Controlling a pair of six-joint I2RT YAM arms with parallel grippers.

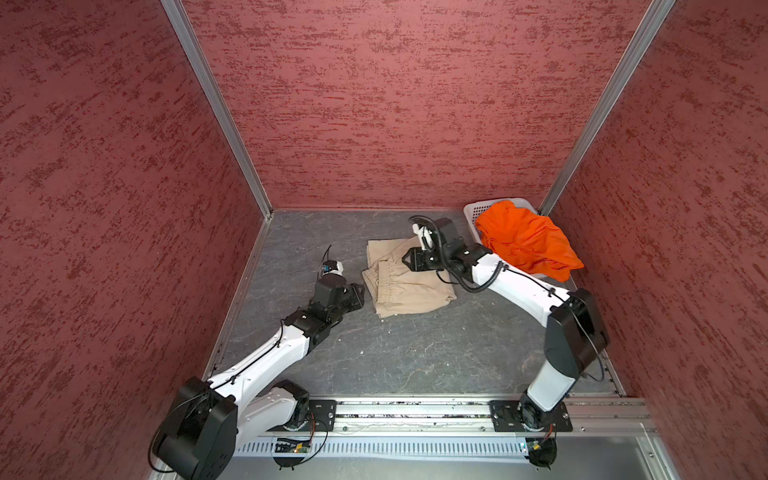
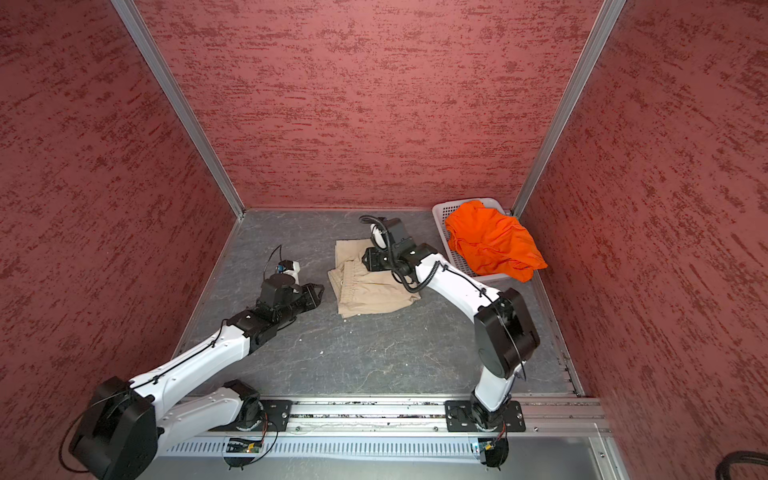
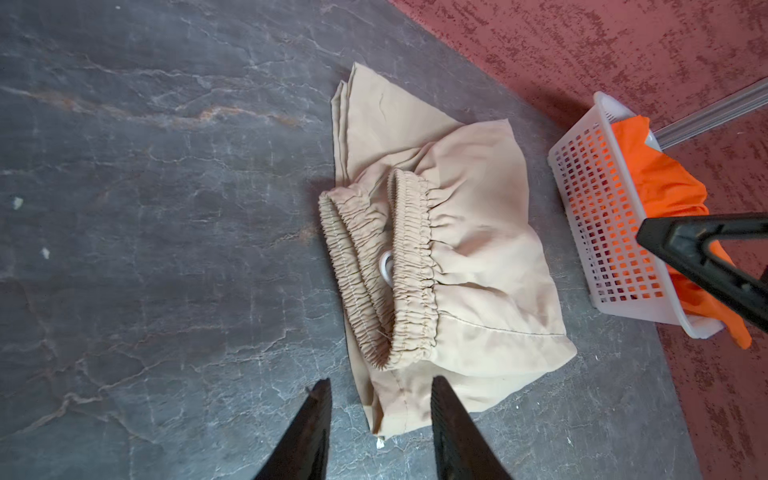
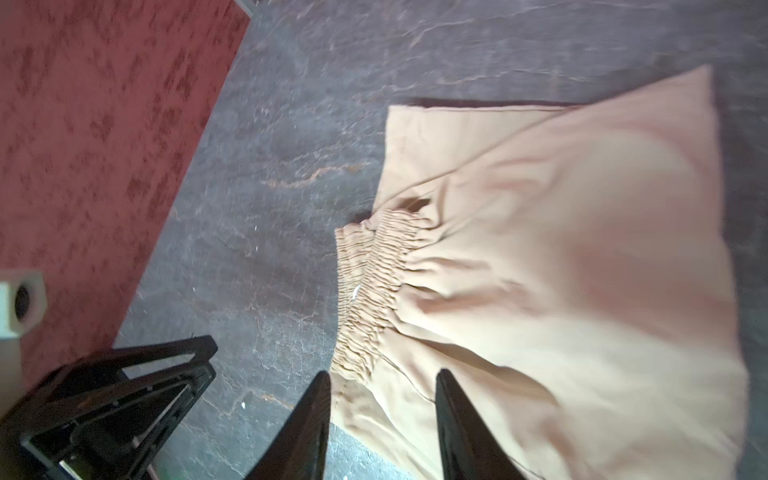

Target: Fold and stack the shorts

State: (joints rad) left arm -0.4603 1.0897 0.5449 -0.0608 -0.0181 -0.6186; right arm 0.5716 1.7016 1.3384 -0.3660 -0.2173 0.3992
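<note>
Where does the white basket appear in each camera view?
Top view: basket in the far right corner, holding the orange shorts.
Top view: basket in the same corner.
Left wrist: basket beyond the beige shorts, by the red wall.
Right wrist: not in it.
Shared landmark: the beige shorts, in all four views.

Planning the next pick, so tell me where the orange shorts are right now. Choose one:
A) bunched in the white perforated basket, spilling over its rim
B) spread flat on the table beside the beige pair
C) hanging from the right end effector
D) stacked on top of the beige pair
A: the orange shorts sit heaped in the white perforated basket at the far right corner, draping over its rim, apart from the beige shorts on the table.
</note>
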